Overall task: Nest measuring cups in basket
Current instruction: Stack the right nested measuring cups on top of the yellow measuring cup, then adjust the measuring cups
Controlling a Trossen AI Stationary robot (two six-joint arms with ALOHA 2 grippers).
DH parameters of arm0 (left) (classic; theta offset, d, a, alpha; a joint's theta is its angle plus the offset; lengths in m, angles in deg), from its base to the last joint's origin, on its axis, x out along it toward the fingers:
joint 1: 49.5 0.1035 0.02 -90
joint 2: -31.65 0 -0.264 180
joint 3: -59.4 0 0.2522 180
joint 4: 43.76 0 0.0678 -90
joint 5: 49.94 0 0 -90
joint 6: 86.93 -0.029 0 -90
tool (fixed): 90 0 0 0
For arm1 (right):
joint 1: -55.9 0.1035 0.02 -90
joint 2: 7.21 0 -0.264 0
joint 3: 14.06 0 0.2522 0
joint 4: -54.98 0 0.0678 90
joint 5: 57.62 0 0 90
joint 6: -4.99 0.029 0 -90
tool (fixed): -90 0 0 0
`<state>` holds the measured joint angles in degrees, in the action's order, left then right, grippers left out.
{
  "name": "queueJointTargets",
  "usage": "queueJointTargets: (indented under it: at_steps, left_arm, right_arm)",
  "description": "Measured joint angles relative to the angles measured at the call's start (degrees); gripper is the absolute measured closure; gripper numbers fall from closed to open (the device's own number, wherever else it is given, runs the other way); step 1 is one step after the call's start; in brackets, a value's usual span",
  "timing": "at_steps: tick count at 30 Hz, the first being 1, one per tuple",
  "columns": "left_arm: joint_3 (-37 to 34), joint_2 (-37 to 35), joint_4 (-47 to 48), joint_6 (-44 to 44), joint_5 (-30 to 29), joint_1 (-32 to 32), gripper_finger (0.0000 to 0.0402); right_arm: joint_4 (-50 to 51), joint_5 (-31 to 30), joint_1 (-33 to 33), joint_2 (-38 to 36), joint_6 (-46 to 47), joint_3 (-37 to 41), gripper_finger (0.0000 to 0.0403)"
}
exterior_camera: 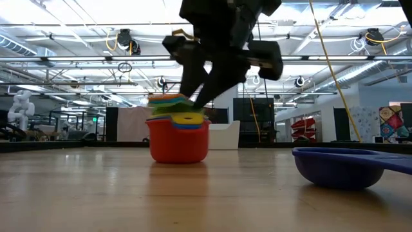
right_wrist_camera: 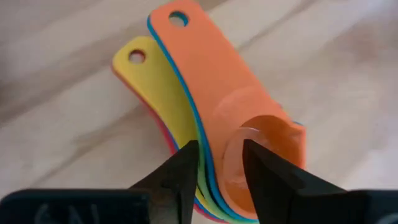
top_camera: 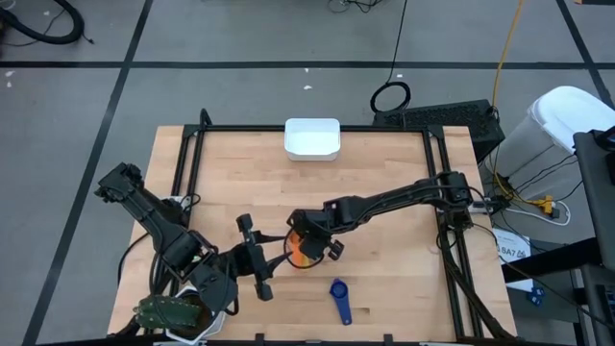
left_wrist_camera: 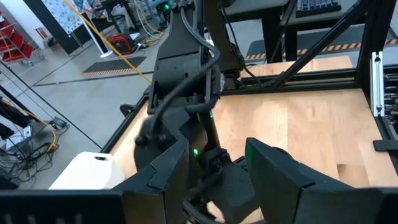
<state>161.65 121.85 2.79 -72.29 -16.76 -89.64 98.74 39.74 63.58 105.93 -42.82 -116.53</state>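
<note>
**Cups stacked mid-tabletop, basket far off at twelve o'clock**

Seen from above, the nested stack of measuring cups [top_camera: 304, 248] sits a little below the middle of the pale wood-plank tabletop [top_camera: 384, 154]: a glossy red cup at the bottom, thin flat handles of green, yellow, blue and orange fanned on top, each handle pierced by a small round hole. The right gripper [top_camera: 309, 237] hangs directly over the stack, its dark fingers [right_wrist_camera: 264, 177] apart, one on either side of the orange cup's rim. At nine o'clock from the stack, but high above the tabletop, waits the left gripper [top_camera: 258, 264], fingers apart around nothing. A lone dark blue cup [top_camera: 339, 299] lies at five o'clock from the stack. The white, smooth, round-cornered basket [top_camera: 311, 138] sits at the tabletop's twelve o'clock edge, well apart. A black metal frame [top_camera: 317, 128] borders the tabletop.
</note>
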Motion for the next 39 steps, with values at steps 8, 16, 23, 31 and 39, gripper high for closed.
queueJointTargets:
  at_steps: [8,16,23,31,39]
  left_arm:
    - [0.0,0.0,0.1,1.2,0.0,-0.2,0.0238]
    - [0.0,0.0,4.8,5.8,0.0,-0.2,0.0238]
    - [0.0,0.6,20.8,19.9,4.7,0.0,0.0238]
    - [-2.0,0.5,24.5,28.6,10.9,0.0,0.0238]
    - [-13.4,0.6,23.8,41.2,18.9,0.0,0.0238]
  right_arm:
    - [0.5,-1.7,0.3,-3.9,1.7,0.0,0.0267]
    - [4.5,-1.8,0.3,-6.9,11.5,0.0,0.0266]
    - [9.7,-2.0,0.3,-6.9,20.6,3.2,0.0266]
    - [6.3,-4.3,0.9,-6.9,28.2,12.1,0.0272]
    - [2.9,-4.4,3.7,-7.0,31.7,18.1,0.0273]
